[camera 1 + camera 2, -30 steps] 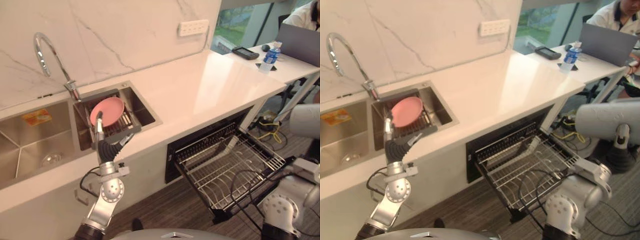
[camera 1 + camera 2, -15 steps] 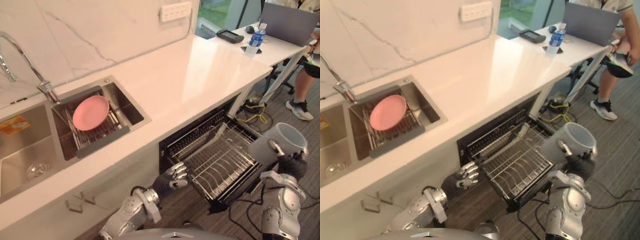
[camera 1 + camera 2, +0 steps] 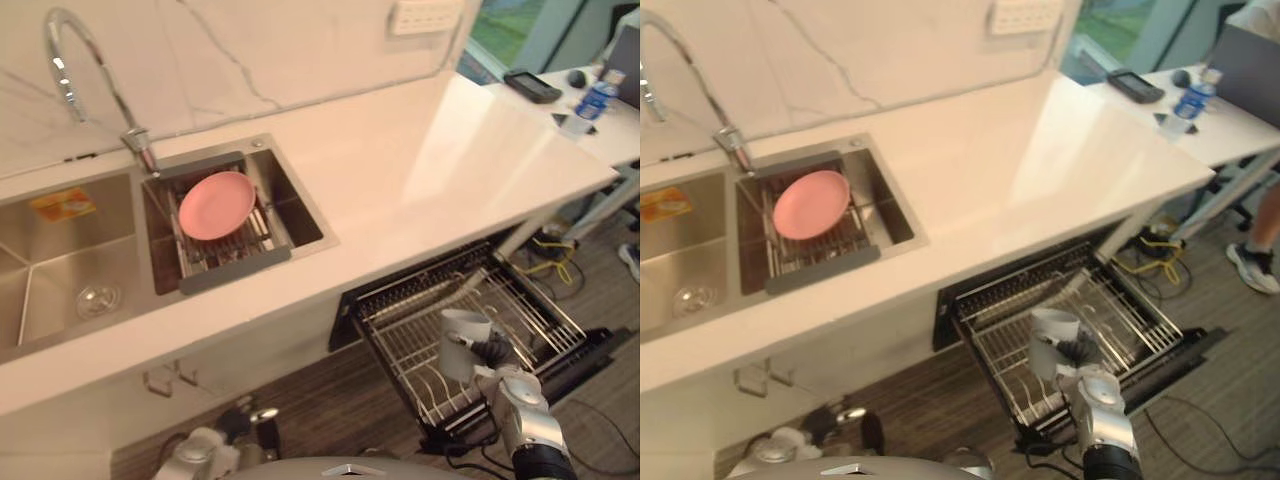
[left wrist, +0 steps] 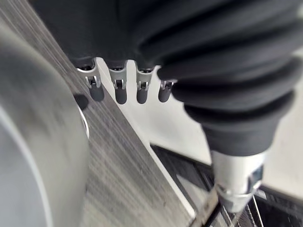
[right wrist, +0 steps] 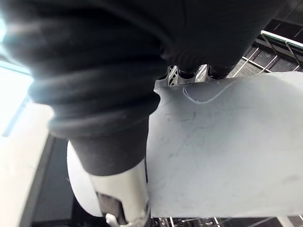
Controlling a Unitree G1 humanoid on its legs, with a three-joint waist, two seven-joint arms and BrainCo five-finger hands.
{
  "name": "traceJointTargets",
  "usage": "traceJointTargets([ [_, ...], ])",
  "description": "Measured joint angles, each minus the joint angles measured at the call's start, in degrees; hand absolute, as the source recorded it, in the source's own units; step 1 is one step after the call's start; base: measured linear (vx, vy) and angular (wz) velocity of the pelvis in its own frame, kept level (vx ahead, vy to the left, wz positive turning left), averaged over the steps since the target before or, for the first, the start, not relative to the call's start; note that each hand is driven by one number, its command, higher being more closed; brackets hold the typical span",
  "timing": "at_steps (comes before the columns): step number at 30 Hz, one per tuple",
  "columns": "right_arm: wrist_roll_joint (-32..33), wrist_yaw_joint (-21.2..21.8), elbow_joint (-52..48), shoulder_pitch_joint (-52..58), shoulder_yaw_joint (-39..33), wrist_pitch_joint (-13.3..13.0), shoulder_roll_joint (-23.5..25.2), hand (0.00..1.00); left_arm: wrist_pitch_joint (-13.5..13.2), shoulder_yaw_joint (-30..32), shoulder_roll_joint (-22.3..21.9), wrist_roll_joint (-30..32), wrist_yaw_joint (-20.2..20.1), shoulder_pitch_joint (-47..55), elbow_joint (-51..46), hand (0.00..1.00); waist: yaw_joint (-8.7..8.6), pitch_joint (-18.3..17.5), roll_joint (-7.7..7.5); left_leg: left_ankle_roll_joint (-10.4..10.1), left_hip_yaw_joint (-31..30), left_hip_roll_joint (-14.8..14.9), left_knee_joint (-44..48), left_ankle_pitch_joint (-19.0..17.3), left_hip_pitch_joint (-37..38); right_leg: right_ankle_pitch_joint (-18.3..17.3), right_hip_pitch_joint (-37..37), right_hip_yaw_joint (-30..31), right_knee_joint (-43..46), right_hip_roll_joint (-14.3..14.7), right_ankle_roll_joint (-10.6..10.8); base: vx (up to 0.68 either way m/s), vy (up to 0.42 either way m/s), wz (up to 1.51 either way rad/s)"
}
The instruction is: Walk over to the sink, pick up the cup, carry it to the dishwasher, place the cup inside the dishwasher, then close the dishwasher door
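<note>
kitchen, sink (image 3: pixel 60 262), stone counter (image 3: pixel 400 170), open dishwasher (image 3: pixel 405 300)

Pale cup (image 3: pixel 463 342) upright (open end up) over pulled-out dishwasher rack (image 3: pixel 535 310).

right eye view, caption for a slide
Right hand holds a pale grey cup over the pulled-out wire dishwasher rack; a round pink plate sits in the steel sink.

Rack (image 3: pixel 520 300) is pulled out past the table (image 3: pixel 400 190) edge and open from above. My right hand (image 3: pixel 490 351) hangs over its front part, fingers wrapped on the cup (image 3: pixel 462 340). The table edge overhangs the rack's back end. Upright tines (image 3: pixel 432 385) fill the front rows. The door (image 3: pixel 597 350) lies open under the rack and juts out over the floor (image 3: pixel 330 400).
</note>
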Motion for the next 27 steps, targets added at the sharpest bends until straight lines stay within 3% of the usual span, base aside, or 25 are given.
traceJointTargets([
  [2, -3.0, -0.5, 3.9, -4.0, 1.1, 1.3, -1.3, 1.00, -0.5, 3.3, 0.3, 7.1, 2.3, -0.2, 1.7, 0.00, 1.29, 1.1, 0.14, 0.1, -0.1, -0.3, 0.0, -0.1, 0.0, -0.1, 0.0, 0.0, 0.1, -0.2, 0.1, 0.01, 0.009, 0.03],
  [8, -8.5, -2.5, 12.4, -12.3, 2.1, 4.7, -7.0, 1.00, 2.2, 6.5, 0.5, 16.9, 5.9, 2.4, 4.9, 0.00, 2.85, 5.5, 1.18, 0.8, -1.5, -1.0, 0.0, 0.8, -2.6, -0.3, -1.7, -1.6, 1.0, -0.8, 0.3, 0.02, 0.017, 0.15],
  [15, -10.8, -2.0, 20.9, -24.3, 2.6, 6.1, -12.3, 1.00, 1.0, 6.5, 0.5, 16.7, 7.4, 0.8, 3.9, 0.00, 3.15, 13.1, 5.71, 1.3, -3.8, -1.2, 0.0, 2.9, -7.4, 0.4, -5.6, -4.0, 1.9, -0.7, 0.3, -0.02, 0.013, 0.19],
  [19, -12.5, -2.0, 21.4, -26.1, 2.6, 6.8, -13.0, 1.00, 1.0, 6.4, 0.3, 16.3, 7.2, 0.9, 3.3, 0.00, 3.39, 15.3, 7.64, 0.6, -5.2, -1.3, 0.1, 3.7, -9.2, -0.1, -7.4, -4.9, 3.6, -1.0, 0.7, 0.00, -0.011, 0.18],
  [25, -11.9, -0.6, 21.0, -26.4, 4.5, 7.4, -13.2, 1.00, 1.0, 6.5, -0.1, 16.8, 7.5, 1.2, 2.1, 0.00, 4.02, 17.0, 8.30, -1.0, -7.0, -1.3, 0.4, 4.3, -10.5, -2.8, -9.6, -6.6, 8.1, -1.9, 0.6, 0.01, -0.046, 0.18],
  [26, -11.1, -0.2, 20.7, -26.4, 4.5, 8.2, -13.1, 0.00, 0.9, 6.5, -0.2, 16.8, 7.4, 1.2, 2.1, 0.00, 4.02, 17.0, 8.30, -1.1, -7.2, -1.3, 0.4, 4.3, -10.8, -3.3, -10.0, -6.9, 8.9, -2.0, 0.7, 0.00, -0.070, 0.10],
  [27, -10.5, -0.1, 20.7, -26.4, 4.6, 8.5, -13.0, 0.00, 0.9, 6.5, -0.2, 16.8, 7.3, 1.2, 2.2, 0.00, 4.05, 17.0, 8.30, -1.1, -7.4, -1.3, 0.4, 4.3, -10.9, -3.5, -10.1, -7.3, 9.2, -2.2, 0.6, 0.00, -0.063, 0.14],
])
